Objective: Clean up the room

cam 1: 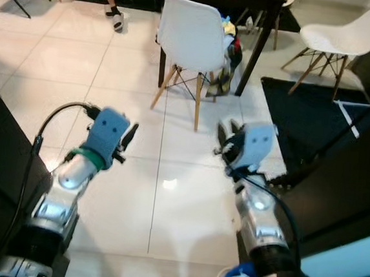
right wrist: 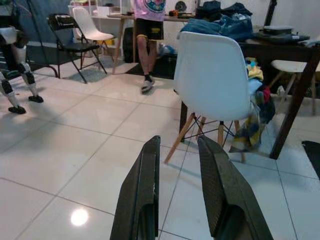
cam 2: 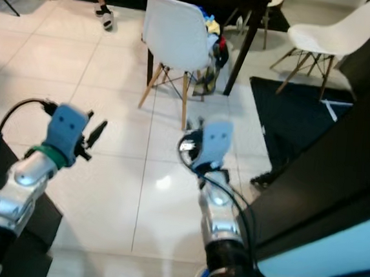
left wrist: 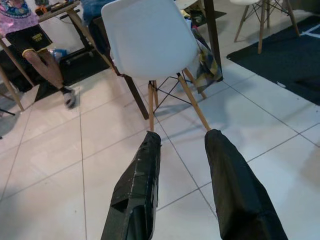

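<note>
Clothes [cam 1: 227, 58] on white chair [cam 1: 189, 35]; no legible writing.

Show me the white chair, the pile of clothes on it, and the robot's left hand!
white chair [cam 1: 189, 32], left eye view, on its backrest.
pile of clothes [cam 1: 230, 52], left eye view, on the cloth hanging off the seat.
left hand [left wrist: 182, 150], left wrist view, between its fingertips.

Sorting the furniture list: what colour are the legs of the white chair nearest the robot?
Light wood legs with dark wire bracing, under the white chair; clearest in the left wrist view.
</note>
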